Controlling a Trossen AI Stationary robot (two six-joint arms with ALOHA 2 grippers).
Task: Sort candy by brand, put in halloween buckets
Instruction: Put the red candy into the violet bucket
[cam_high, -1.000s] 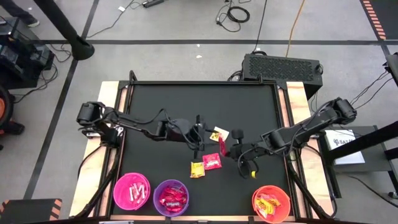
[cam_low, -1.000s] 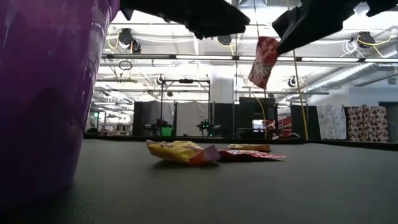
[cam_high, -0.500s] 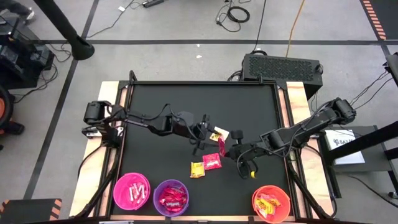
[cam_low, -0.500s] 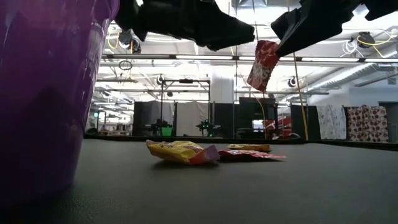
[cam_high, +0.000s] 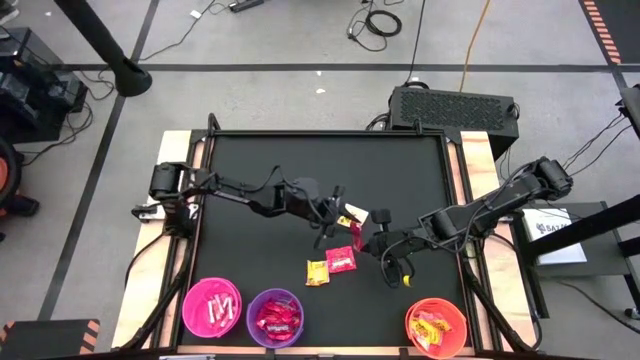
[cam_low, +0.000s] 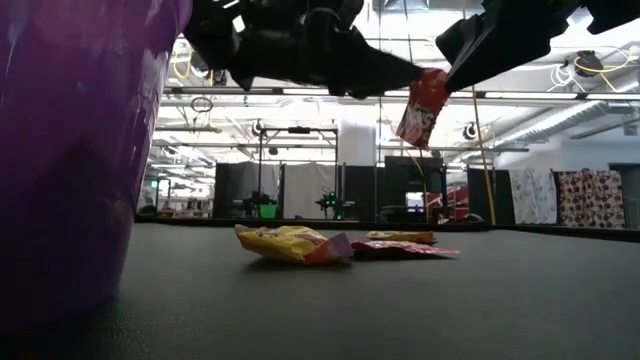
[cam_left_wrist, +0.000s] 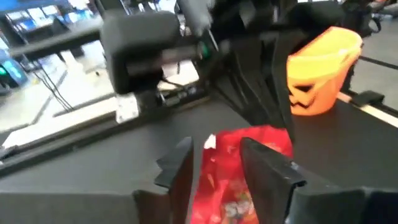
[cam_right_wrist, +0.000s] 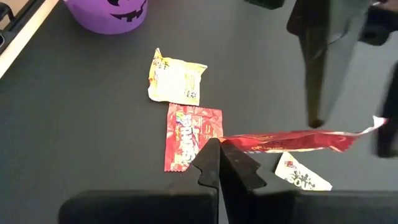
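A red candy packet (cam_low: 420, 105) hangs in mid-air over the table's middle, with my right gripper (cam_right_wrist: 219, 146) shut on it. My left gripper (cam_left_wrist: 217, 171) reaches in from the left, fingers apart, one on each side of the same packet (cam_left_wrist: 227, 180). On the table below lie a yellow packet (cam_high: 316, 272), a red packet (cam_high: 341, 261) and a pale yellow packet (cam_high: 347, 218). Along the near edge stand the pink bucket (cam_high: 212, 307), purple bucket (cam_high: 275, 316) and orange bucket (cam_high: 437, 326), each with candy inside. My right gripper pinches the hanging red packet at one end (cam_right_wrist: 231, 142) between its two fingertips, coming slanted down from the table's right. The packet hangs below the fingers, clear of the table. My left gripper's fingers (cam_right_wrist: 314, 93) stand about the packet's other end; whether they touch it I cannot tell.
The three loose packets lie close together under the grippers, near the table's middle. The black mat (cam_high: 260, 170) has bare room on its far half and left side. A dark box (cam_high: 452, 105) sits beyond the far edge.
My left gripper has moved toward the table's right and slightly down, up to the red packet that my right gripper holds. The packet hangs as before.
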